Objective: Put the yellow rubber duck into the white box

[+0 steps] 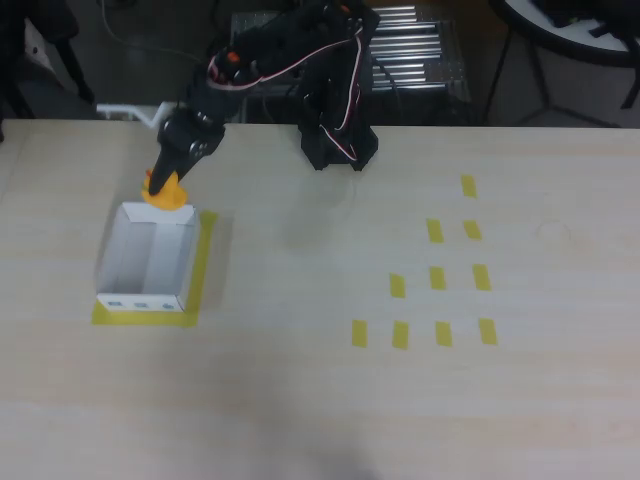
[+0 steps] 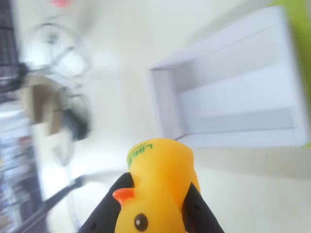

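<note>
While hovering near the table's (image 1: 300,400) far-left corner, my gripper (image 1: 168,180) clamps the yellow rubber duck (image 2: 158,187) beside the white box's (image 1: 108,262) far wall.

You have a pale wood-grain table (image 1: 300,400). The white box (image 1: 148,260) sits on it just below the gripper (image 1: 170,178) in the overhead view (on a yellow tape patch (image 1: 205,262)); small yellow tape rectangles (image 1: 437,278) lie well right of it.
</note>
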`<state>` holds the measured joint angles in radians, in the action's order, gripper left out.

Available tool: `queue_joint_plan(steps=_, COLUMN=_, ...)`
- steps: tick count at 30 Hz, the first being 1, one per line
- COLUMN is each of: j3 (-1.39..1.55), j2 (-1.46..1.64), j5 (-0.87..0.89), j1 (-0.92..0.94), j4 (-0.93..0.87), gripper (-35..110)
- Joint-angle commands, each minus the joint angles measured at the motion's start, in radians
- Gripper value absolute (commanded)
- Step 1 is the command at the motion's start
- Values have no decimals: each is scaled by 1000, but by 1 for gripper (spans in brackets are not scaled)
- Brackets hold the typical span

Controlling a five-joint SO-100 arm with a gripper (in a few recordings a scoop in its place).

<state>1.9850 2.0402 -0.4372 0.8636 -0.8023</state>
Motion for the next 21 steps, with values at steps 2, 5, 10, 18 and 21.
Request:
queue_joint_plan(steps=2, j3=-94, j2=-137, j5=-75, j1=63, j4=54, gripper=0)
queue_joint_plan(steps=5, j3=-110, j2=-204, j5=-81, j1=67, j4=91, gripper=0)
queue_joint_plan(steps=10, j3=-219, j2=-321, j5=-78, j1=69, j4=69, gripper=0)
queue_joint_plan(steps=18, j3=-330, j2=-437, j5=-75, j1=77, j4=83, gripper=0)
queue_joint_plan(steps=21, j3=-333, j2=-465, j5=-81, j1=78, j4=110, gripper=0)
